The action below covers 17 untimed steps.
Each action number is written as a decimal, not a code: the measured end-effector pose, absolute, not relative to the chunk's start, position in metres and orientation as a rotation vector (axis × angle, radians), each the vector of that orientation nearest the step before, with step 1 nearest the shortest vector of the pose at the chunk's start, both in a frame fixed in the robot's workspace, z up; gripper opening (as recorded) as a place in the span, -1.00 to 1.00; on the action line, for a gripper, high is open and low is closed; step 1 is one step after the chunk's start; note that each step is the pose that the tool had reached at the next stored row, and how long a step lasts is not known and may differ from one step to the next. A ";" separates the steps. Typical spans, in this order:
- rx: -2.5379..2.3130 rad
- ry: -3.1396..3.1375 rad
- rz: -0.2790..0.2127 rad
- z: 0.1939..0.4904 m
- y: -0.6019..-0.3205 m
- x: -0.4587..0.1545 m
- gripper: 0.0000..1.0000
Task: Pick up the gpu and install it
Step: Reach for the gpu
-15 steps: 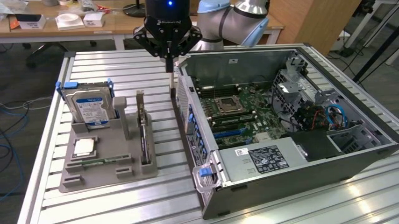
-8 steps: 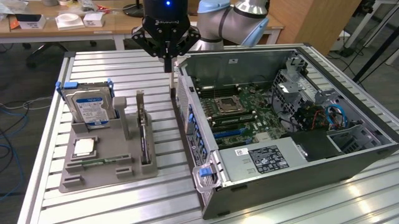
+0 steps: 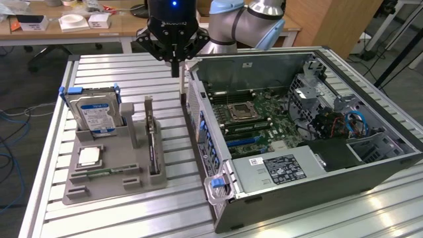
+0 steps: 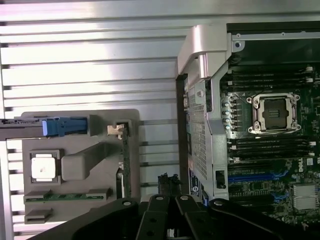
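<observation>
Gpu, a thin, flat, dark expansion card with a grey metal bracket at one end, stands on its long edge in a slot of a grey moulded holder on the ribbed aluminium table. It lies lower than the black fingers, nearer the exterior camera and slightly to the exterior view's left of them, well apart from them. The fingers hang above the table, pointing down, pressed together at their tips and holding nothing.

To the exterior view's right of the fingers, just beside them, rises the back corner of an open dark grey computer case lying on its side, its green motherboard and empty square processor socket exposed.

To the exterior view's left of the fingers and lower, the holder also carries a boxy silver hard drive with a blue-white label standing upright in a blue bracket, a square silver processor chip lying flat, and a small narrow green memory stick.

In the wrist view the gpu shows edge-on in the holder, with the chip, the memory stick, the table and the socket.
</observation>
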<state>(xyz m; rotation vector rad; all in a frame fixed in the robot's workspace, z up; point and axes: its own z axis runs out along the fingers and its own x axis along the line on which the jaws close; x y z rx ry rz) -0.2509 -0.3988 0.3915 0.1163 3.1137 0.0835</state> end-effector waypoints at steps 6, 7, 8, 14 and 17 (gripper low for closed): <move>0.117 3.114 0.084 0.391 -0.399 -0.254 -0.79; 0.117 3.114 0.083 0.392 -0.399 -0.255 -0.79; 0.117 3.114 0.084 0.391 -0.399 -0.256 -0.79; 0.117 3.114 0.084 0.391 -0.399 -0.261 -0.79; 0.117 3.114 0.084 0.391 -0.399 -0.264 -0.79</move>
